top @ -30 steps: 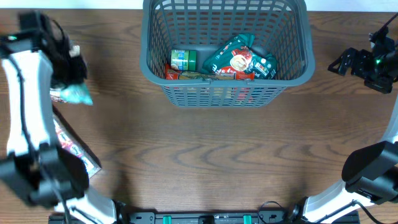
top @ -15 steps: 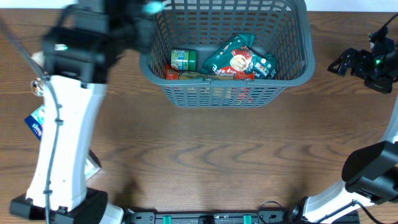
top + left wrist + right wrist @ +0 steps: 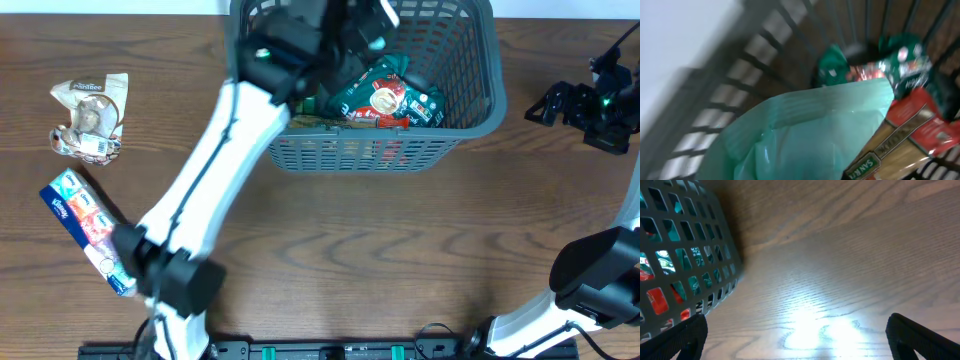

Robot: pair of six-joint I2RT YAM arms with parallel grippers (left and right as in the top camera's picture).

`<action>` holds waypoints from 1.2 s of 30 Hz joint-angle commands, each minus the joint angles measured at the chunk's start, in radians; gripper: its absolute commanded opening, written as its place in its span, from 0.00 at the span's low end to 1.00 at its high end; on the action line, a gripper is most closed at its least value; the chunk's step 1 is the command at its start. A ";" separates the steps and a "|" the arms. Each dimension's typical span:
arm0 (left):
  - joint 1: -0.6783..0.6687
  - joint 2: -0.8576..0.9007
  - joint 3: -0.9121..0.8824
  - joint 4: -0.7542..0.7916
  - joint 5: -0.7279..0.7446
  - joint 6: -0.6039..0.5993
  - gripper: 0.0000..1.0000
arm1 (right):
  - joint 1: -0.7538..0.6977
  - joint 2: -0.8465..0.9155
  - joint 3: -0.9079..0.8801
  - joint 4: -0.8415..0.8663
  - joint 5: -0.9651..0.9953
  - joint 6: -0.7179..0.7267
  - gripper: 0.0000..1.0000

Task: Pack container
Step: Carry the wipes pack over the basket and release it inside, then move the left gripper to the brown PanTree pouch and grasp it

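The container (image 3: 400,150) lay right beneath my left pincer (image 3: 345,35), which reached in over its rim. That pincer was clamped on a pale green bag (image 3: 805,135) that hid its fingers, above the red and green packets (image 3: 900,75) on the floor. My right pincer (image 3: 795,340) hung spread wide and empty, beside the container's right wall. On the brown wooden table (image 3: 400,250), far left, lay a crumpled wrapper (image 3: 90,115) and a tissue pack (image 3: 85,225).
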 commanded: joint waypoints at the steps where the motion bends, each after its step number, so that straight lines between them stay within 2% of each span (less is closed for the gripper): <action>1: 0.005 0.092 0.012 -0.015 -0.011 0.044 0.06 | 0.005 0.008 -0.008 -0.011 -0.003 -0.016 0.99; 2: 0.005 0.115 0.012 -0.023 -0.011 0.042 0.07 | 0.005 0.008 -0.008 -0.014 -0.002 -0.016 0.99; 6: 0.006 0.180 0.012 -0.041 -0.011 0.033 0.36 | 0.005 0.008 -0.008 -0.018 -0.002 -0.021 0.99; 10: 0.006 0.194 0.011 -0.050 -0.011 0.033 0.45 | 0.005 0.008 -0.008 -0.018 -0.002 -0.023 0.99; 14: 0.006 0.183 0.011 -0.060 -0.011 0.033 0.61 | 0.005 0.008 -0.008 -0.017 -0.002 -0.024 0.99; 19: 0.006 0.124 0.019 -0.114 -0.026 0.034 0.66 | 0.005 0.008 -0.008 -0.017 -0.002 -0.024 0.99; 27: 0.011 -0.083 0.024 -0.080 -0.201 0.045 0.79 | 0.005 0.008 -0.008 -0.017 -0.002 -0.024 0.99; 28: 0.017 -0.115 0.024 -0.063 -0.214 0.045 0.85 | 0.005 0.008 -0.008 -0.017 -0.002 -0.024 0.99; 29: 0.023 -0.139 0.024 -0.051 -0.226 0.044 0.95 | 0.005 0.008 -0.008 -0.017 -0.002 -0.024 0.99; 30: 0.031 -0.163 0.024 -0.039 -0.238 0.037 0.99 | 0.005 0.008 -0.008 -0.017 -0.002 -0.024 0.99; 33: 0.071 -0.223 0.024 -0.030 -0.246 0.002 1.00 | 0.005 0.008 -0.008 -0.018 -0.002 -0.024 0.99; 36: 0.157 -0.267 0.024 -0.063 -0.248 -0.081 0.99 | 0.005 0.008 -0.008 -0.018 -0.002 -0.024 0.99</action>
